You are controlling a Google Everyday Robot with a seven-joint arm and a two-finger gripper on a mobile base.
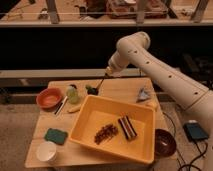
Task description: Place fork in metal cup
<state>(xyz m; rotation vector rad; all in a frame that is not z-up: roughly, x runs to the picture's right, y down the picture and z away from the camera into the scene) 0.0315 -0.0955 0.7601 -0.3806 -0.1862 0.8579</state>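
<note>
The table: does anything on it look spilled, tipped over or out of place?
Nothing looks spilled or tipped. The gripper hangs above the table's back edge, with a thin dark utensil, probably the fork, slanting down toward a small dark cup. The yellow bin sits askew to the table edges.

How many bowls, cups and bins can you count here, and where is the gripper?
Bowls: 2, orange bowl and brown bowl
Cups: 3, white cup, green cup, metal cup
Bins: 1, yellow bin
Total: 6
The gripper holds the fork just above the metal cup, behind the yellow bin.
</note>
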